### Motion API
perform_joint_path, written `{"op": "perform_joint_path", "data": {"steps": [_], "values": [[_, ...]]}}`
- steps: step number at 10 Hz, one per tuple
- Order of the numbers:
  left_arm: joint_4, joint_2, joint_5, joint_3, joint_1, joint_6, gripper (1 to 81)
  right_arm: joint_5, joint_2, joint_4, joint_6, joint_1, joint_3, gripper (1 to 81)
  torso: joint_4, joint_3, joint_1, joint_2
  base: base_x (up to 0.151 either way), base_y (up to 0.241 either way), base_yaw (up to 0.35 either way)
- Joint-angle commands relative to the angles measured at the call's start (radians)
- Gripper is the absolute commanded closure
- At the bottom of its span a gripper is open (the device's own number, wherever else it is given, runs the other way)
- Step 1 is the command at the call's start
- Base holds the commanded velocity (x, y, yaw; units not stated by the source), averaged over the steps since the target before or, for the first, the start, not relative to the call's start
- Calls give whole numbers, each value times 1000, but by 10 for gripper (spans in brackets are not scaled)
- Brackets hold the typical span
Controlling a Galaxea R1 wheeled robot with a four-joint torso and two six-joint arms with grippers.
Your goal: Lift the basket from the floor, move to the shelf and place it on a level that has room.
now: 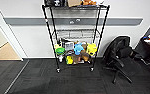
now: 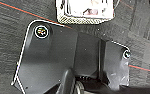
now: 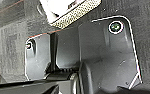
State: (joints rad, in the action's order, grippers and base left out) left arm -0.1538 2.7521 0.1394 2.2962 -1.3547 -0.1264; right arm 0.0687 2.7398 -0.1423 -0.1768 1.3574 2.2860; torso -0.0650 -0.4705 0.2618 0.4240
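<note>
resting on the floor [image 2: 13,30], dark carpet tiles crossed by a thin red line [image 2: 23,11], lay the basket [image 2: 84,12], its perforated beige side and pale rim seen from both wrist cameras, also at [image 3: 76,13]. sat beyond each wrist's dark plate, apart from either pincer; could not tell whether left or right pincer was open or closed. stood ahead against the white wall, the shelf [image 1: 49,32], with colourful toys [image 1: 74,51] crowding a low tier and a bare wire level [image 1: 77,33] above them. parked beside it, a black office chair [image 1: 118,56].
</note>
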Motion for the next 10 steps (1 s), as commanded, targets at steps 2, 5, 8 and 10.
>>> {"op": "perform_joint_path", "data": {"steps": [2, 5, 8, 10], "values": [[2, 11, -52, 46, 28, 4, 10, -52, -21, -2, 0, -31, -5, 10, 0, -8, 79, 120, 0, 0, 0], [5, 40, -52, 86, 35, 4, 10, -50, -16, 10, -10, -45, 32, 10, 107, -21, 134, 206, 0, 0, 0], [5, 49, -52, 120, 36, 4, 10, -52, -21, 36, -43, -80, 59, 10, 84, -22, 180, 286, 0, 0, 0], [5, 45, -52, 120, 36, 4, 10, -61, -27, 35, -41, -120, 59, 10, 100, -22, 211, 335, 0, 0, 0]]}}
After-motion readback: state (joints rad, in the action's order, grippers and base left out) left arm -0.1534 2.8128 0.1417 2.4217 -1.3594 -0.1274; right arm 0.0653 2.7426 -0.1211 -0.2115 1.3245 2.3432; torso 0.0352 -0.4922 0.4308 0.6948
